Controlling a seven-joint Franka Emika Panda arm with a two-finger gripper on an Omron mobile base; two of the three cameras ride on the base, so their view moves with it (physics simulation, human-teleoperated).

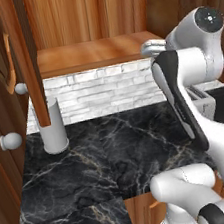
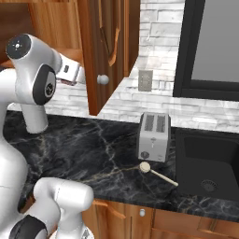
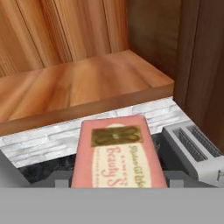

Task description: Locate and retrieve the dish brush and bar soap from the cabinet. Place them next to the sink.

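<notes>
Dark marble table (image 2: 93, 144) below the open cabinet (image 1: 90, 51); brush (image 2: 158, 173) already lies beside the sink (image 2: 210, 163). Our hand (image 3: 118, 181) grasps the soap (image 3: 117, 153) just off the shelf. We judge it light, rigid, slick; grip its long flat sides.

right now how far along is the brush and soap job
Done: the dish brush lies on the counter between the toaster and the sink. In hand: the bar soap sits in the gripper, just outside the open cabinet. Left: setting it down beside the sink.
</notes>
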